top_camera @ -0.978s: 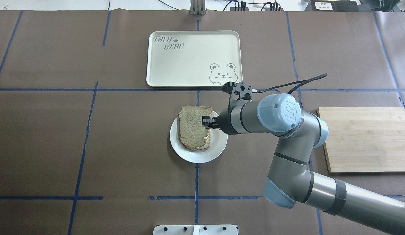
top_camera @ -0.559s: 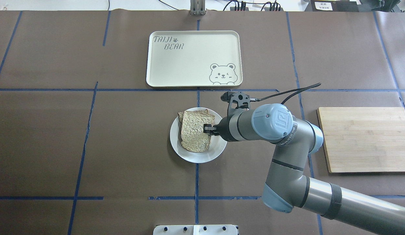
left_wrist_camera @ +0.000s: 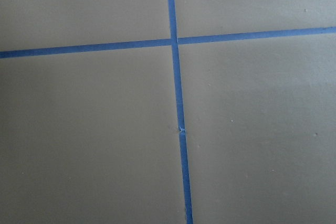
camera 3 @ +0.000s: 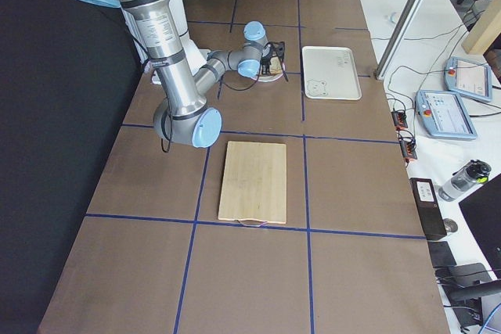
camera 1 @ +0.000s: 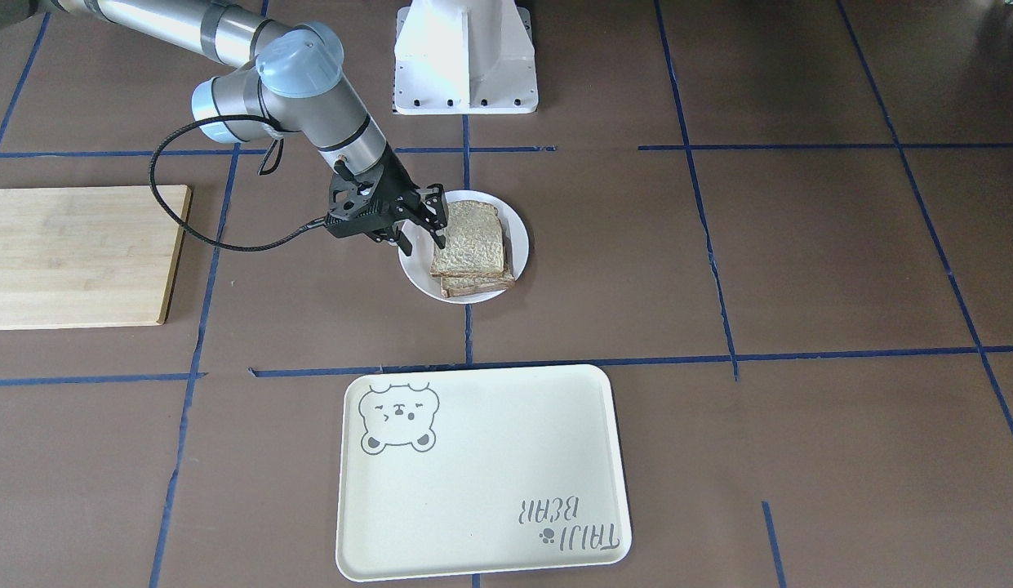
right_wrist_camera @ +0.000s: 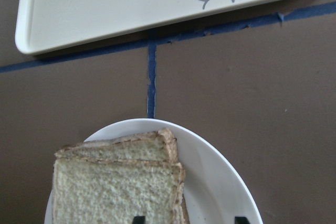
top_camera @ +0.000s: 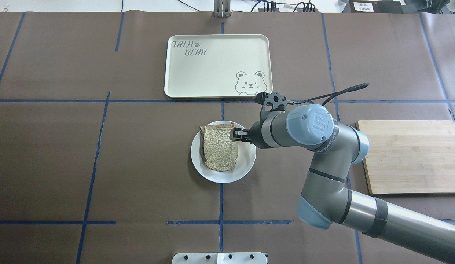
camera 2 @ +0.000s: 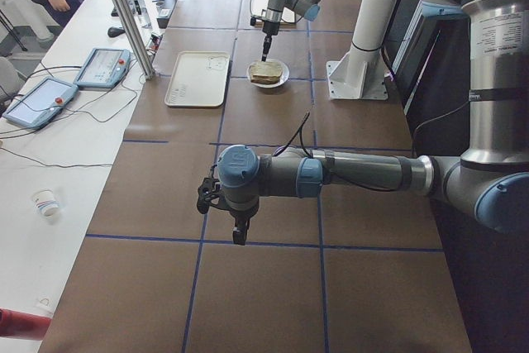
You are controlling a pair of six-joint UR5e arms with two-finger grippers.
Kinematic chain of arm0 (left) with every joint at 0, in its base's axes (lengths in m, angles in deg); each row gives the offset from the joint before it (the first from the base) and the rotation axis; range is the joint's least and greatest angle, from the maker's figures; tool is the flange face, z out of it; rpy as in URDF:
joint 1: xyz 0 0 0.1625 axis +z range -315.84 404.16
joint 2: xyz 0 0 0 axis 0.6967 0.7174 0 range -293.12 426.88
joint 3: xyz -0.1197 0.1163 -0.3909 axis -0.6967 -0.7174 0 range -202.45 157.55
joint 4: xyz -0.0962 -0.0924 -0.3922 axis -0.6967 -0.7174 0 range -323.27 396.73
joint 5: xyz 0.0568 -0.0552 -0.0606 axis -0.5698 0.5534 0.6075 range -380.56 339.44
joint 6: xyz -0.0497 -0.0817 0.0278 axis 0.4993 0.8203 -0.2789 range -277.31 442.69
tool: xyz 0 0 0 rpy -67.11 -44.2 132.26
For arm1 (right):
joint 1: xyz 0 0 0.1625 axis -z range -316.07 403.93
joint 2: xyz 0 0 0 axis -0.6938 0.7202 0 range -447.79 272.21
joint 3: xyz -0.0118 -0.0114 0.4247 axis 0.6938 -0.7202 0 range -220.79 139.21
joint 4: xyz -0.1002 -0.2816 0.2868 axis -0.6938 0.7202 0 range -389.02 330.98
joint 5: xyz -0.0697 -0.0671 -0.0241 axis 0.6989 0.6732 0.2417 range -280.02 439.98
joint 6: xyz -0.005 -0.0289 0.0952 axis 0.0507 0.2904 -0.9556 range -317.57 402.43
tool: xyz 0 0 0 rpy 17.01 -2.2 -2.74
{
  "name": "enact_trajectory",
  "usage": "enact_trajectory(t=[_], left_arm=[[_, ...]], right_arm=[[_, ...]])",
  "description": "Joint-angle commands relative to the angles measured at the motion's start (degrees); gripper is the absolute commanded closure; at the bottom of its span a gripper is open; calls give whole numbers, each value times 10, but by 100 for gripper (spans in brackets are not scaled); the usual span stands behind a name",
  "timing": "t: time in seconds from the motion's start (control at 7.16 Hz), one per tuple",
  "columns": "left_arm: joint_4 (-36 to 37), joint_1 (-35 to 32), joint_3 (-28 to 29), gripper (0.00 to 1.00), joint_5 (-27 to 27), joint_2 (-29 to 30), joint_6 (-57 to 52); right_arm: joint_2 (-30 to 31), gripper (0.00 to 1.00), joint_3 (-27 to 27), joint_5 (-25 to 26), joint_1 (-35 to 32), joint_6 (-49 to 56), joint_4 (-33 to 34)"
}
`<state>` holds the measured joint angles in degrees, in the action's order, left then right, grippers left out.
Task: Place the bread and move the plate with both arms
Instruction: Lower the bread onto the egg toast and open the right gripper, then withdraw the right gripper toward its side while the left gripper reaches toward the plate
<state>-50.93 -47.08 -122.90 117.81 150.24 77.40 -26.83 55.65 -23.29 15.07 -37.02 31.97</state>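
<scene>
Hovering black right gripper (top_camera: 235, 135), fingers (camera 1: 437, 229) wide and empty, over small round white plate (top_camera: 245, 165) bearing pale tan bread slice (top_camera: 220, 152); left gripper (camera 2: 237, 237) fingers: cannot tell.

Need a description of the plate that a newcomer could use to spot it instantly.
Start at the large cream bear tray across the table from the robot base. Just robot-side of it, on the centre blue tape line, sits the plate. It's the only round white item, and it carries stacked bread.
</scene>
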Motion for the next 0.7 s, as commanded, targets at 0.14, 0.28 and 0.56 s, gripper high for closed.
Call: enact_trajectory(t=[0.14,0.28,0.56], left_arm=[[-79,34,-3,0,55,6,98],[-143,60,-4,0,84,7,182],[-317,140,-3,0,79,22,422]], right_arm=[[-6,0,59,-64,-70,59,192],[-4,0,82,-64,-90,128,282],[5,0,127,-98,-158,266,398]])
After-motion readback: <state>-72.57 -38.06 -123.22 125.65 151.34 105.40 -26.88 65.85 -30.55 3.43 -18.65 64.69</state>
